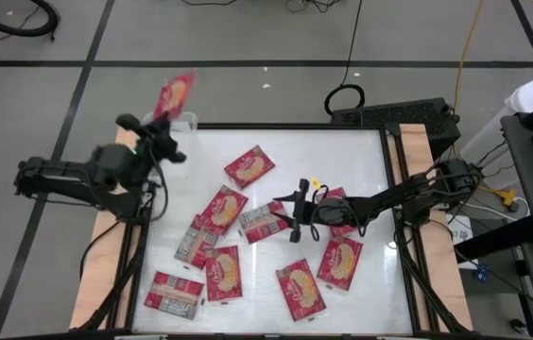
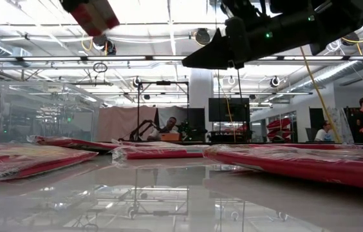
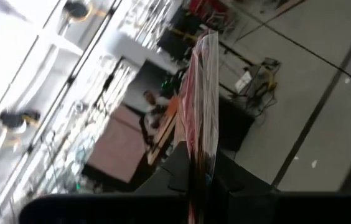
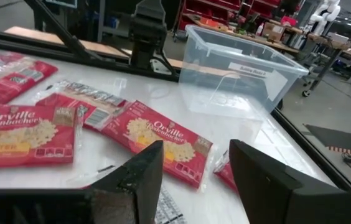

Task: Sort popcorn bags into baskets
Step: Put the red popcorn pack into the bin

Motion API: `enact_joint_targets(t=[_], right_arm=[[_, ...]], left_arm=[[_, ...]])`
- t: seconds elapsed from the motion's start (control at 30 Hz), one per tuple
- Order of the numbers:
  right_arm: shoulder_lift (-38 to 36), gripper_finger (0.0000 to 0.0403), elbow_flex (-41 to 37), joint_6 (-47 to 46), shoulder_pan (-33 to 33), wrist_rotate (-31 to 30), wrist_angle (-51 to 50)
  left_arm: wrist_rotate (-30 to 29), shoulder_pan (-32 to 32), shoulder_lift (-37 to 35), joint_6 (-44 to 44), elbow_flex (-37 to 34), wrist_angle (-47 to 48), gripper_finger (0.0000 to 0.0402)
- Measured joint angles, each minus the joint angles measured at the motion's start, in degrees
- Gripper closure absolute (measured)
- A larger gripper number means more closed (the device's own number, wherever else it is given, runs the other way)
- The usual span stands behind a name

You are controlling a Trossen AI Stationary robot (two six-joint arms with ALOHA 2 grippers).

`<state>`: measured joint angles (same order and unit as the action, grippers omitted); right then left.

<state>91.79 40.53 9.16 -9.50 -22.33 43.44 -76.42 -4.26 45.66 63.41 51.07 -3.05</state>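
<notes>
High view shows the left tool [image 1: 161, 127] raised at the table's far left corner, clenched on one red popcorn bag [image 1: 174, 94] that sticks up and out past the table edge, above or just beyond the clear bin [image 1: 183, 120] sitting at that corner; I cannot tell whether the bag is directly over the bin. From the left wrist view the held bag [image 3: 201, 93] stands edge-on between the dark fingers [image 3: 182, 171], with the room floor and a seated person far behind it. The right tool [image 1: 297, 211] hovers well above the middle of the white table [image 1: 342, 151], its fingers spread and gripping nothing, the arm reaching in from the right side. Its own camera looks between the two parted fingers [image 4: 139, 177] at a bag lying flat with the printed face up [image 4: 160, 142], more bags [image 4: 20, 134] beside it, and the clear bin [image 4: 241, 78] standing farther off near the table edge. The other bags lie scattered flat across the centre and near side of the table [image 1: 221, 274], some overlapping, a few showing a pale panel [image 1: 174, 295]. Low view has red bags [image 2: 297, 161] lying flat on the glossy top, with the held bag [image 2: 94, 14] high at upper left and people in the room behind.
</notes>
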Motion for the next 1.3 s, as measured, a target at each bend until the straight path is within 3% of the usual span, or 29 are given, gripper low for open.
enact_joint_targets(t=[0.13, 0.33, 0.6, 0.67, 0.77, 0.87, 1.07, 1.2, 1.3], right_arm=[[0.0, 0.0225, 0.0, 0.1, 0.0, 0.1, -0.3], [0.0, 0.0225, 0.0, 0.0, 0.0, 0.0, -0.2], [0.0, 0.0225, 0.0, -0.6, -0.3, 0.0, -0.2], [0.0, 0.0225, 0.0, -0.9, -0.4, 0.1, -0.2], [0.0, 0.0225, 0.0, -0.9, -0.4, 0.1, -0.4], [0.0, 0.0225, 0.0, -1.0, -0.3, 0.1, -0.4], [0.0, 0.0225, 0.0, -1.0, -0.5, 0.1, -1.7], [0.0, 0.0225, 0.0, -1.0, -0.5, 0.1, -2.2], [0.0, 0.0225, 0.0, -1.0, -0.7, 0.1, -2.8]], left_arm=[[0.3, 4.3, 0.2, -7.9, 7.0, 11.6, 0.0384], [1.5, 9.3, 1.0, -29.8, 15.1, 32.2, 0.0384], [18.6, 13.8, 4.5, -62.7, 16.0, 64.5, 0.0384], [22.5, 14.3, 6.2, -67.2, 15.9, 67.4, 0.0384], [28.5, 14.3, 8.5, -66.0, 17.0, 65.3, 0.0384], [27.1, 15.8, 11.1, -60.4, 20.0, 63.2, 0.0384], [29.2, 27.6, 14.5, -50.1, 27.9, 65.4, 0.0384], [40.1, 37.8, 15.1, -43.9, 30.9, 67.9, 0.0384], [46.7, 40.4, 15.0, -47.2, 30.8, 76.1, 0.0385]])
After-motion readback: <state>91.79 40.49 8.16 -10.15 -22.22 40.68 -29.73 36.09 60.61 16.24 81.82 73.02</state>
